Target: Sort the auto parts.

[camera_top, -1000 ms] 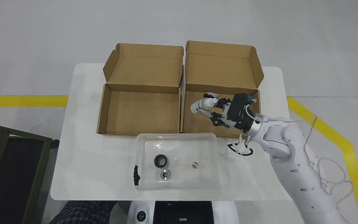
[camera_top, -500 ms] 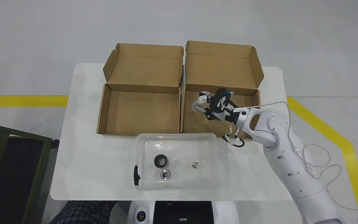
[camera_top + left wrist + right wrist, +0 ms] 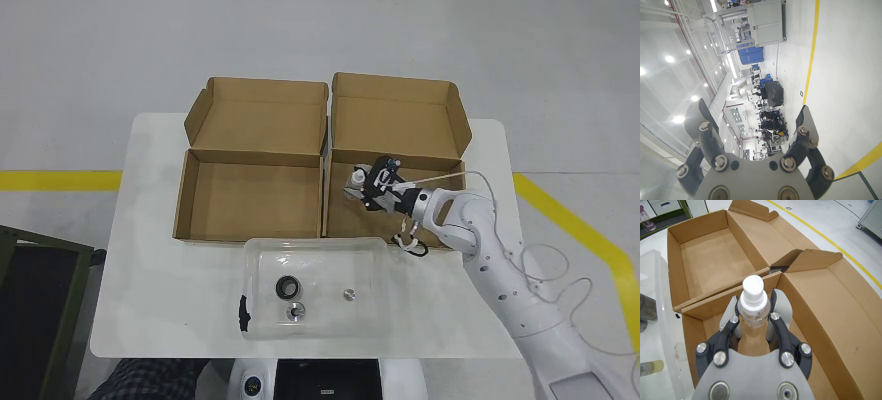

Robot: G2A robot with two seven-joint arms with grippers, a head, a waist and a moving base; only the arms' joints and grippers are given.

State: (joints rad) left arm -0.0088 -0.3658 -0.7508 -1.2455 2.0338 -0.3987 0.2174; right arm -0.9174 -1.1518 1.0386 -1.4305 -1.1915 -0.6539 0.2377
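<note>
My right gripper (image 3: 754,308) is shut on a small clear bottle (image 3: 753,317) with a white cap (image 3: 753,286). It hangs inside the right cardboard box (image 3: 838,306), near that box's wall next to the left cardboard box (image 3: 715,256). In the top view the right gripper (image 3: 368,186) and the bottle (image 3: 354,181) are over the left part of the right box (image 3: 440,228). My left gripper (image 3: 751,115) is open, pointing away from the table at the hall, with nothing between its fingers.
A clear plastic bin (image 3: 372,252) stands in front of the boxes and holds a black ring (image 3: 288,287) and two small metal parts (image 3: 348,294). A black piece (image 3: 241,312) sits at the bin's left edge. The left box (image 3: 250,200) has nothing in it.
The right gripper has turned the bottle more upright over the left part of the right box. The arm has swung in behind it.
</note>
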